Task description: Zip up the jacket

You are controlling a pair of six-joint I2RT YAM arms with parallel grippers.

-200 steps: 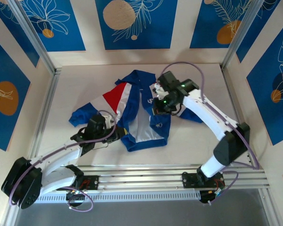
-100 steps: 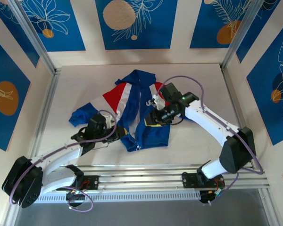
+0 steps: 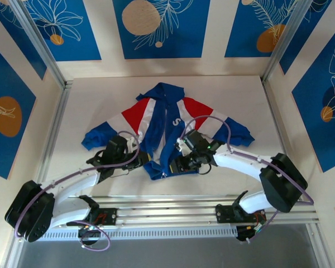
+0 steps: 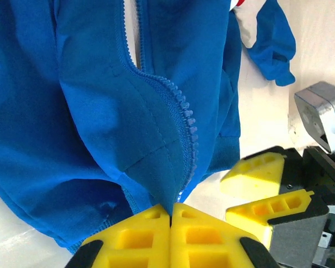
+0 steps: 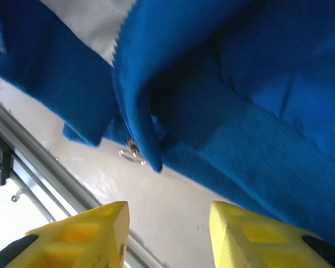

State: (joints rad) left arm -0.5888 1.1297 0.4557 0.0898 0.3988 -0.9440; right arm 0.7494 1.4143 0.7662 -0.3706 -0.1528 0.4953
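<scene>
Top external view showed the jacket (image 3: 151, 120) lying face up on the table (image 3: 100, 100), collar toward the far wall and hem toward the arm bases, so the line of its zipper ran straight away from the robot. Both grippers sat at the hem, the left gripper (image 3: 138, 160) just left of the zipper's foot and the right gripper (image 3: 178, 163) just right of it. In the left wrist view the left gripper's fingers were pressed together, seemingly pinching the hem corner where the zipper teeth (image 4: 187, 120) ended, with the halves parted above. The right wrist view showed the right gripper (image 5: 168, 215) with its jaws moderately apart and empty, bare table between them. The small metal zipper pull (image 5: 133, 151) lay at the hem edge just beyond those fingertips, off toward one finger's side, not centred in the gap. The right arm looked the better placed to take the pull, and the draw would probably run away from the bases toward the collar, against the left arm's anchoring hold.
</scene>
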